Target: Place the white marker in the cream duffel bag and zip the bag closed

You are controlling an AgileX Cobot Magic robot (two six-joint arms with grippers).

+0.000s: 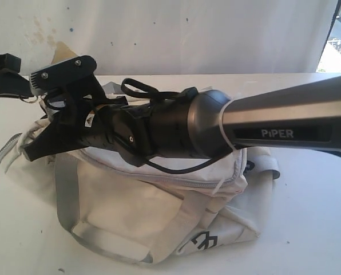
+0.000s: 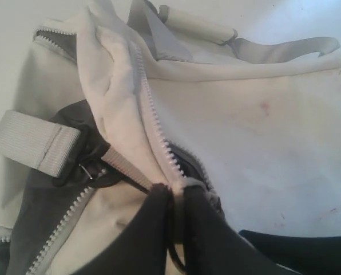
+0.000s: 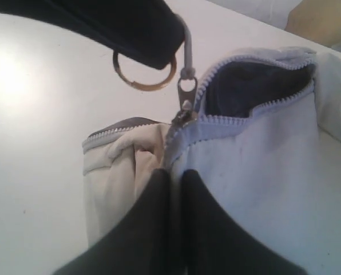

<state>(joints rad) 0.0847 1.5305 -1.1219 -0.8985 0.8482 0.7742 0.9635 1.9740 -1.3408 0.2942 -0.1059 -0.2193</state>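
The cream duffel bag (image 1: 159, 206) lay on the white table (image 1: 308, 229), zipper (image 3: 256, 107) partly open; the left gripper (image 2: 175, 192) was clamped on the zipper pull (image 3: 187, 86), the right gripper (image 3: 171, 175) pinched tight on bag fabric just beside the slider (image 3: 185, 113).

The right arm (image 1: 285, 114) is a silver-grey tube with a dark band (image 1: 277, 133) lettered "PiPER" in white, ending in a rounded black wrist (image 1: 170, 129). Thin black cables (image 1: 139, 89) loop over it. A dark plate (image 1: 62, 70) carries two silver screws (image 1: 77, 62). The right end effector (image 3: 171, 175) and the left end effector (image 2: 175, 192) have matte black tapering fingers (image 3: 216, 229).
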